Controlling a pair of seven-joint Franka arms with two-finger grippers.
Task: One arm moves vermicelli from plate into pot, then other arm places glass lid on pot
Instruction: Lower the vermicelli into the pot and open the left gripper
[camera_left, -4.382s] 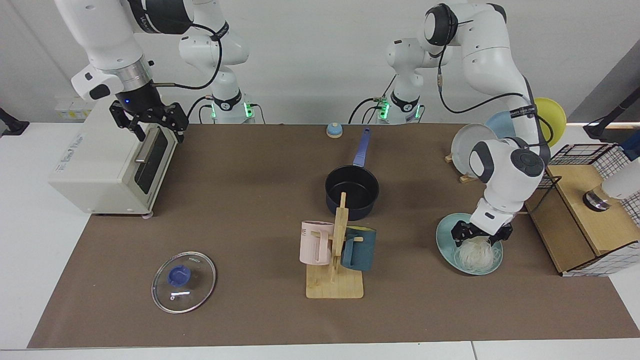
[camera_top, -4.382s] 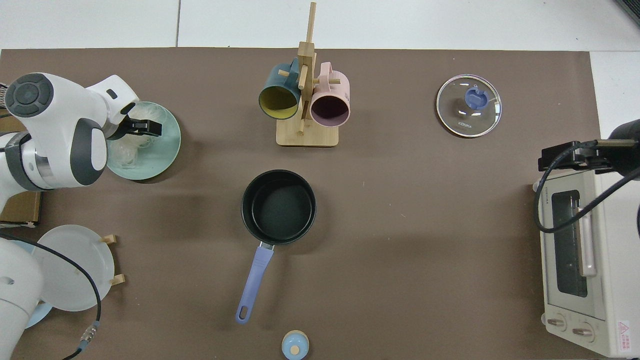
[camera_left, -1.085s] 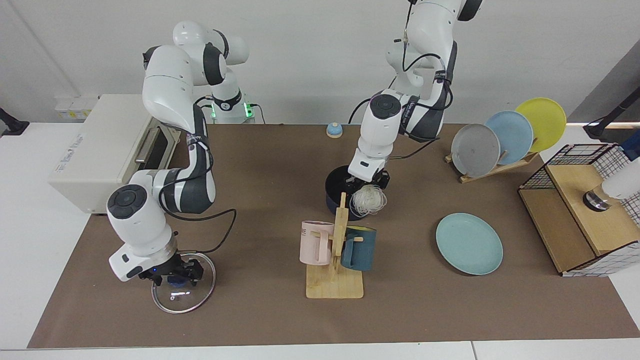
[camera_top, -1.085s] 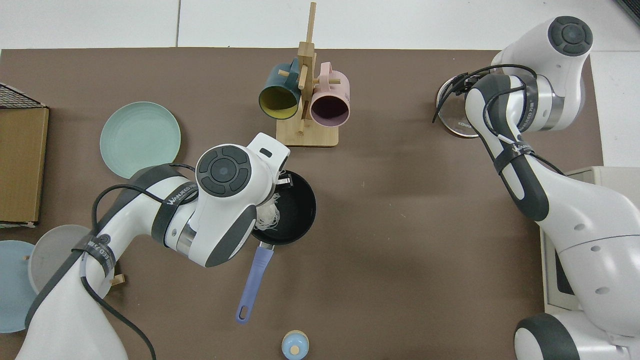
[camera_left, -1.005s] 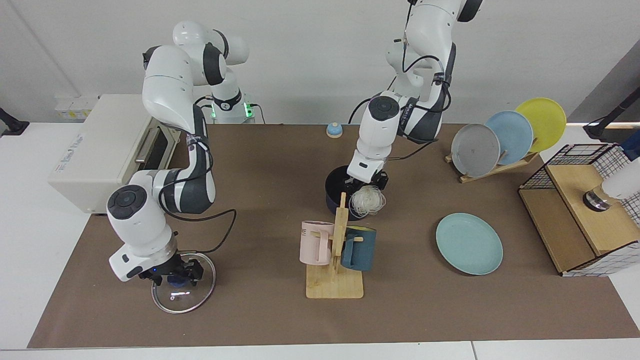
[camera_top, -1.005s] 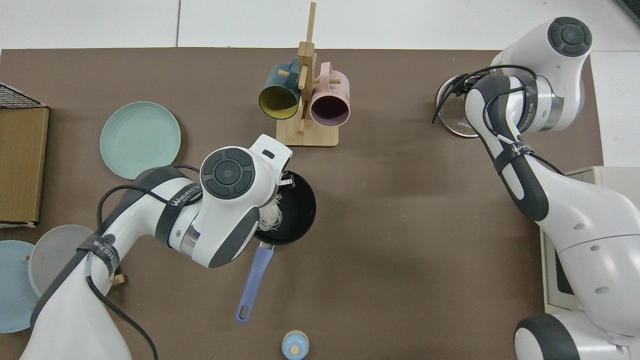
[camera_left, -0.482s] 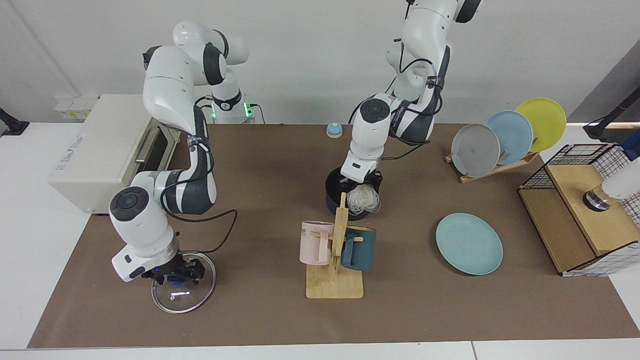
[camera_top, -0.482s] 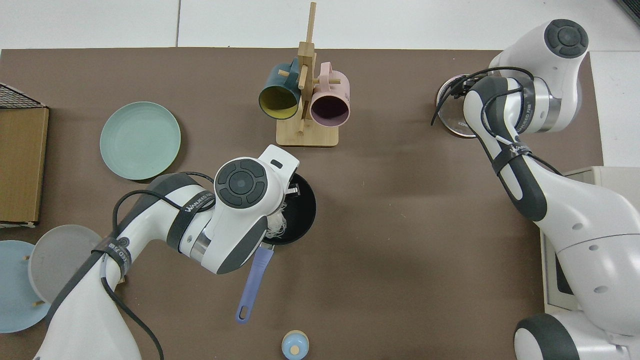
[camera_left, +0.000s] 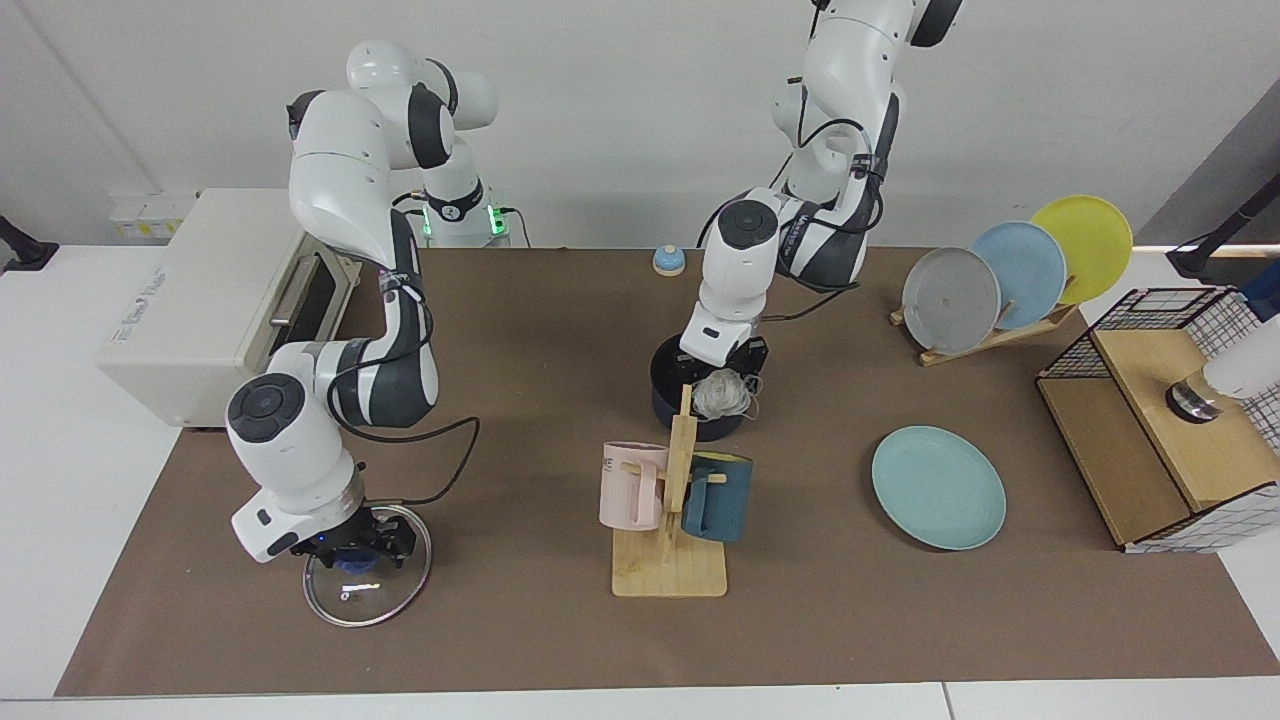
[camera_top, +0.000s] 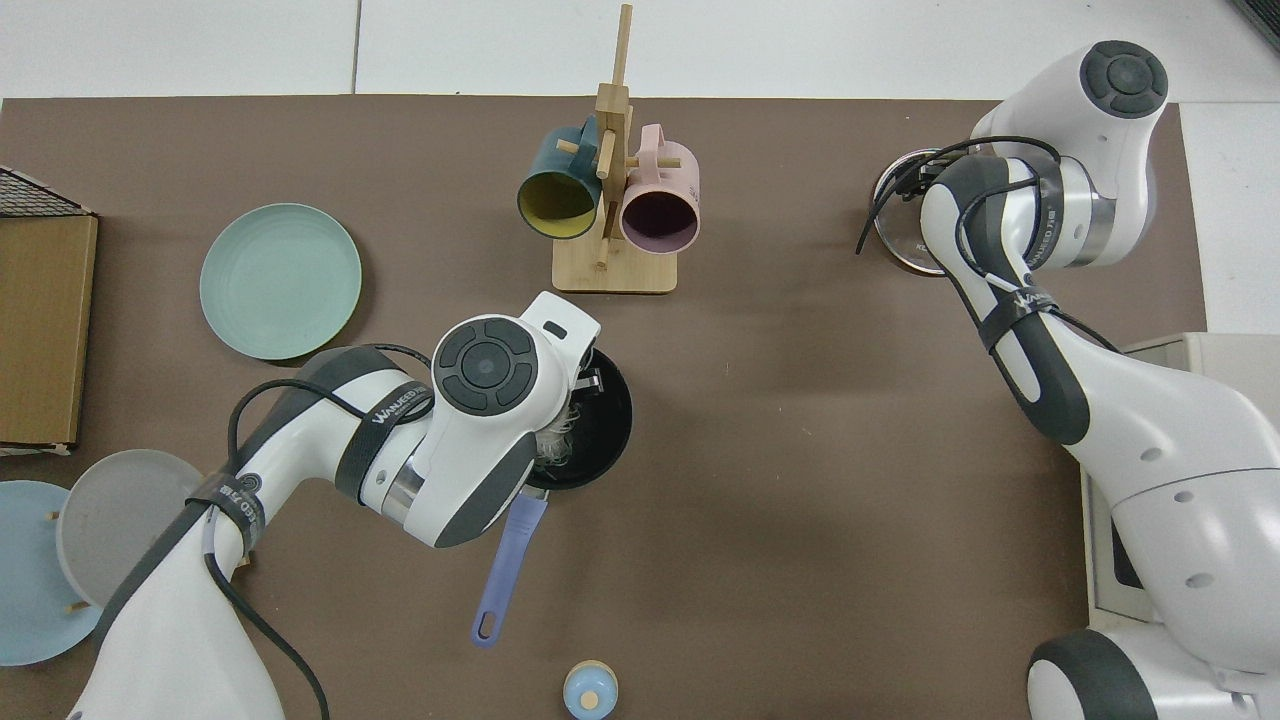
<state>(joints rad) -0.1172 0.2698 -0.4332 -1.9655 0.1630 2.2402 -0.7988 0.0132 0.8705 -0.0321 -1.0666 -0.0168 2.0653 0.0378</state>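
Vermicelli (camera_left: 725, 392) hangs in a tangle over the pot (camera_left: 668, 400) in the facing view, being released by the left gripper (camera_left: 722, 368); the plate (camera_left: 938, 487) lies bare. The right gripper (camera_left: 352, 547) sits low over the glass lid (camera_left: 367, 594); its fingers are spread wide. From above, strands (camera_top: 557, 440) dangle inside the pot (camera_top: 600, 420), and an arm covers most of the lid (camera_top: 897, 225).

A wooden mug stand (camera_left: 668, 570) holding a pink mug (camera_left: 630, 486) and a dark teal mug (camera_left: 717, 497) occupies the brown mat (camera_left: 520, 330), with a toaster oven (camera_left: 200, 310), a plate rack (camera_left: 985, 335) and a small blue bell (camera_left: 669, 260) at its edges.
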